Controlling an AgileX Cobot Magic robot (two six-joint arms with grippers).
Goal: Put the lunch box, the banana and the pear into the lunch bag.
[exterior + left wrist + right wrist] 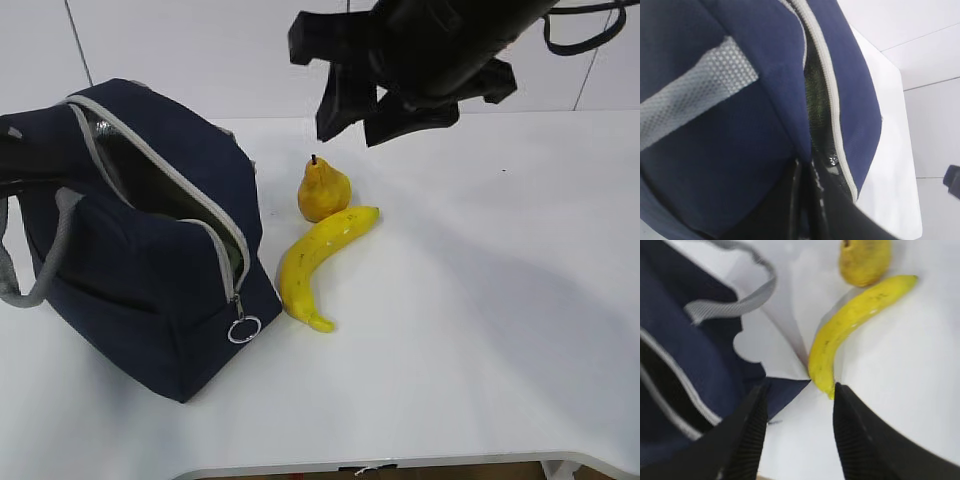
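Note:
The navy lunch bag [150,290] stands at the left with its grey zipper undone and its mouth gaping. My left gripper [804,172] is shut, pinching the bag's fabric rim beside the zipper. The pear [323,190] stands upright on the table just right of the bag. The banana [320,262] lies in front of the pear, curving toward the bag. My right gripper [365,125] hangs above and in front of the pear. It is open and empty [800,390], with the banana [850,325] tip near its right finger. The lunch box is hidden; a dull green patch shows inside the bag.
A ring pull [243,329] hangs at the bag's front corner. A grey webbing handle [40,260] loops off its left side. The white table [480,330] reaches to a front edge near the bottom of the exterior view, with a white wall behind.

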